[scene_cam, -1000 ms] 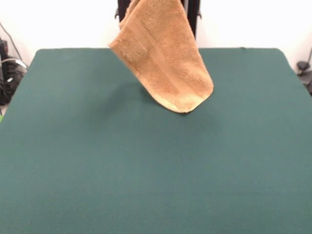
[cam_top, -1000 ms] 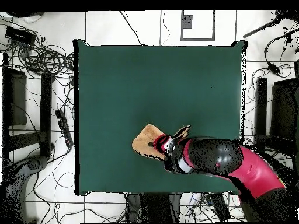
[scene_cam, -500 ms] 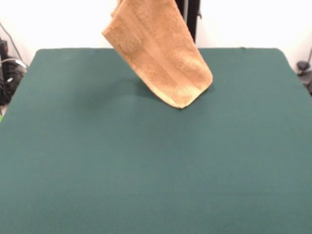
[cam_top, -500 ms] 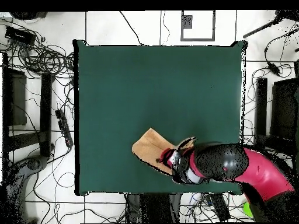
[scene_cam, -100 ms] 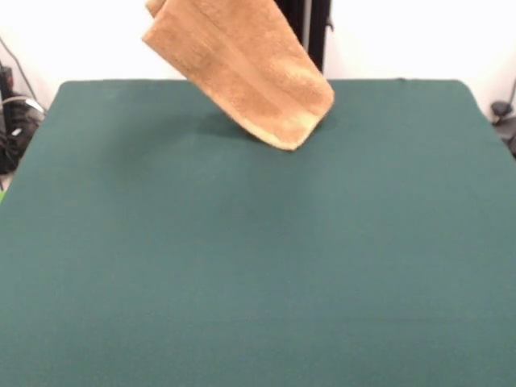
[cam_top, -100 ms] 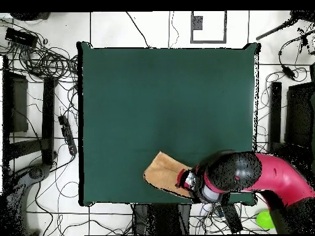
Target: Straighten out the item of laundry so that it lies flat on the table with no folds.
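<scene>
Orange-tan terry towel (scene_cam, -100 ms: 242,64) hangs doubled from my claw (cam_top, -100 ms: 184,179), grip state cannot tell, top centre of front frame, clear above dark green cloth table (scene_cam, -100 ms: 258,266). Nothing laid flat yet; spreading remains.

A rough, matt terry pile is shown by the orange-tan cloth towel (scene_cam, -100 ms: 242,64); the dark green cloth-covered bench (scene_cam, -100 ms: 258,266) is seen smooth and matt.
</scene>
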Controlling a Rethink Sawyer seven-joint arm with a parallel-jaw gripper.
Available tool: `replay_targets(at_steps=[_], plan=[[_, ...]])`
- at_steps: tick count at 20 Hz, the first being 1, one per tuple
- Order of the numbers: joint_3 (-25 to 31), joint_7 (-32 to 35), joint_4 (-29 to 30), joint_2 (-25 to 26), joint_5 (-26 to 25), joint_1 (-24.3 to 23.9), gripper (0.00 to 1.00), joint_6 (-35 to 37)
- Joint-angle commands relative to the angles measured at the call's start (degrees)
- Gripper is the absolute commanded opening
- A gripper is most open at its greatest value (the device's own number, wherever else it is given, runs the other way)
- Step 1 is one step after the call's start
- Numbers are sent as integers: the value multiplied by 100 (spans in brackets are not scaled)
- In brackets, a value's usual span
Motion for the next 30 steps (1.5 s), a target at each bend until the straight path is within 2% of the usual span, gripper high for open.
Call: replay_targets(at_steps=[1,3,5,12,18,22,26,28,30], plan=[[622,-1967,-553,291,-383,92,0,719],[628,-1965,-629,343,-475,56,0,788],[627,-2116,-811,324,-884,71,0,805],[641,-2699,-1455,609,-1804,256,0,1366],[1013,-3269,-1415,348,-2060,115,0,1544],[1126,-3976,-1558,280,-2592,127,0,1644],[979,-3681,-1494,284,-2531,193,0,1378],[895,-3677,-1670,402,-2596,284,0,1235],[852,-3550,-1655,418,-2630,308,0,887]])
